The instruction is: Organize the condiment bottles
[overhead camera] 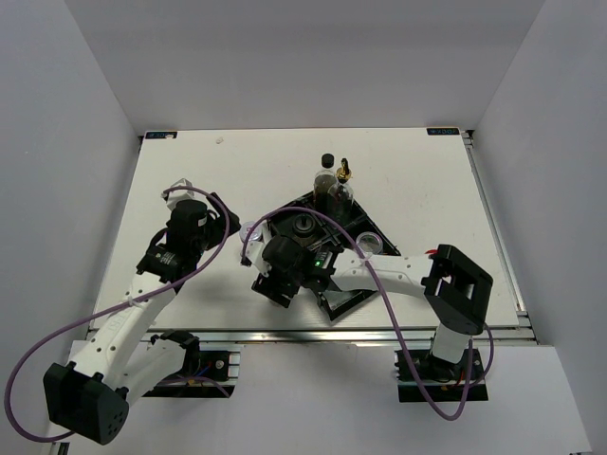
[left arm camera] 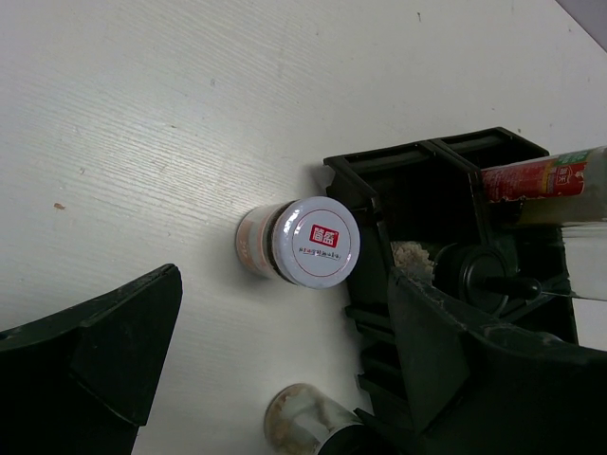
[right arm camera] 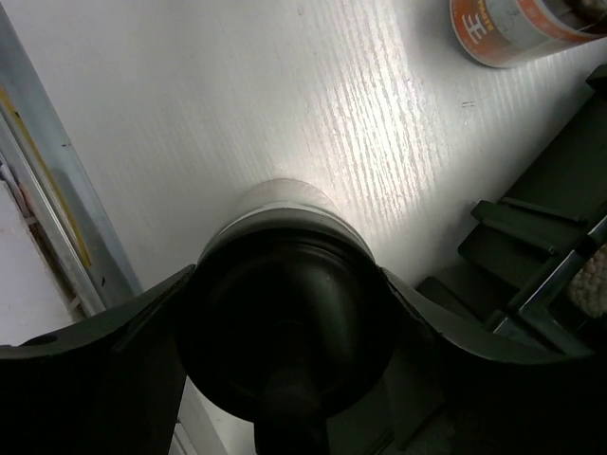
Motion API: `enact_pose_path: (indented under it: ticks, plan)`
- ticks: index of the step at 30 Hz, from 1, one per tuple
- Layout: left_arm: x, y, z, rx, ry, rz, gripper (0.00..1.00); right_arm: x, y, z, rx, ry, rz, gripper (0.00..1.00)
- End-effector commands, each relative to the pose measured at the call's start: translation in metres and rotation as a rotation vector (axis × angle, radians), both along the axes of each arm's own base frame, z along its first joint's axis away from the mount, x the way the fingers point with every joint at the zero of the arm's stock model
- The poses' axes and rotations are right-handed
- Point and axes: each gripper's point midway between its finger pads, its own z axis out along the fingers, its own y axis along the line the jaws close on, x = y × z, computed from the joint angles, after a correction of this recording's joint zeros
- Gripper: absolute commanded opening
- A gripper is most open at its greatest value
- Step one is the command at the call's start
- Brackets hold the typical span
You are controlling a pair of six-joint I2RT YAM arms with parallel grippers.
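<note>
My right gripper [overhead camera: 275, 281] is shut on a short black-lidded jar [right arm camera: 285, 322] at the table's front, left of the black tray [overhead camera: 353, 296]. That jar's glass base shows in the left wrist view [left arm camera: 302, 417]. My left gripper [overhead camera: 226, 222] is open and empty. A white-lidded jar [left arm camera: 313, 242] stands on the table just beyond its fingers, against the tray's left corner [left arm camera: 379, 171]; it also shows from above [overhead camera: 251, 232]. A black-lidded jar [overhead camera: 305, 226] sits in the tray. A tall black-capped bottle [overhead camera: 327, 173] and a gold-spouted one [overhead camera: 343, 186] stand at the tray's far side.
A clear-topped jar [overhead camera: 370, 245] sits at the tray's right part. An orange-labelled jar [right arm camera: 517, 28] stands on the table beyond my right gripper. A red-labelled bottle [left arm camera: 541, 178] stands in the tray. The table's front rail [right arm camera: 43, 190] runs close by the held jar.
</note>
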Motion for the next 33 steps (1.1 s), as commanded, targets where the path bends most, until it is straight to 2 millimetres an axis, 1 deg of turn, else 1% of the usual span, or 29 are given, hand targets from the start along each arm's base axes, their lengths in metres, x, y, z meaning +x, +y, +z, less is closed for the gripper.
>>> enact_pose_path:
  ticks: [1,3,5,6,7,10,11,13,14,15,16,17,19,20,22,23,24,25,26,27,28,29,30,31,33]
  plan:
    - [0.001,0.000,0.003,-0.015,-0.016,0.002,0.98,0.001,0.016,0.046,0.119,-0.026,-0.007,0.39]
    - [0.002,0.000,0.003,-0.015,-0.017,0.006,0.98,0.001,0.018,0.056,0.145,-0.030,-0.004,0.33]
    - [0.003,0.001,0.003,-0.013,-0.017,0.010,0.98,0.003,0.023,0.068,0.179,-0.045,-0.006,0.29]
    - [0.003,0.002,0.003,-0.007,-0.017,0.015,0.98,0.005,0.023,0.077,0.198,-0.055,-0.016,0.26]
    - [0.003,0.002,0.003,-0.010,-0.019,0.020,0.98,0.009,0.024,0.085,0.216,-0.070,-0.031,0.25]
    - [0.004,0.003,0.009,-0.016,-0.039,0.028,0.98,0.035,0.020,0.119,0.279,-0.154,-0.149,0.24]
    - [0.004,0.004,0.013,-0.020,-0.053,0.032,0.98,0.042,0.020,0.133,0.303,-0.173,-0.173,0.24]
    - [0.004,0.006,0.016,-0.019,-0.068,0.042,0.98,0.060,0.013,0.150,0.319,-0.209,-0.230,0.23]
    - [0.005,0.006,0.019,-0.021,-0.076,0.043,0.98,0.068,0.014,0.163,0.338,-0.226,-0.249,0.22]
    - [0.005,0.007,0.020,-0.020,-0.078,0.047,0.98,0.078,0.011,0.170,0.345,-0.239,-0.274,0.23]
    - [0.006,0.008,0.020,-0.016,-0.079,0.054,0.98,0.087,0.012,0.181,0.357,-0.257,-0.297,0.22]
    - [0.006,0.008,0.022,-0.016,-0.082,0.055,0.98,0.098,0.009,0.184,0.357,-0.263,-0.321,0.22]
    - [0.008,0.008,0.022,-0.018,-0.084,0.057,0.98,0.113,0.007,0.189,0.361,-0.265,-0.344,0.22]
    - [0.009,0.008,0.021,-0.014,-0.078,0.057,0.98,0.127,0.006,0.189,0.356,-0.263,-0.364,0.21]
    - [0.011,0.007,0.022,-0.011,-0.077,0.057,0.98,0.138,0.007,0.186,0.350,-0.249,-0.358,0.21]
    - [0.012,0.007,0.022,-0.010,-0.073,0.056,0.98,0.153,0.003,0.175,0.318,-0.238,-0.373,0.20]
    - [0.013,0.006,0.024,-0.010,-0.078,0.054,0.98,0.159,0.007,0.183,0.334,-0.236,-0.354,0.20]
    - [0.013,0.007,0.025,-0.009,-0.084,0.054,0.98,0.168,0.009,0.173,0.308,-0.236,-0.345,0.20]
    - [0.013,0.007,0.026,-0.007,-0.085,0.057,0.98,0.177,0.004,0.170,0.290,-0.233,-0.349,0.20]
    - [0.014,0.008,0.027,-0.006,-0.088,0.061,0.98,0.181,0.008,0.177,0.304,-0.235,-0.329,0.20]
    - [0.014,0.008,0.027,-0.003,-0.089,0.063,0.98,0.188,0.009,0.165,0.279,-0.228,-0.328,0.20]
    - [0.014,0.009,0.027,-0.001,-0.090,0.067,0.98,0.195,0.007,0.164,0.271,-0.228,-0.333,0.20]
    - [0.014,0.010,0.025,0.002,-0.085,0.071,0.98,0.196,0.008,0.165,0.261,-0.218,-0.318,0.20]
    - [0.015,0.010,0.026,0.002,-0.087,0.073,0.98,0.199,0.009,0.153,0.234,-0.206,-0.315,0.19]
    - [0.016,0.010,0.025,0.008,-0.082,0.074,0.98,0.201,0.008,0.144,0.199,-0.211,-0.287,0.19]
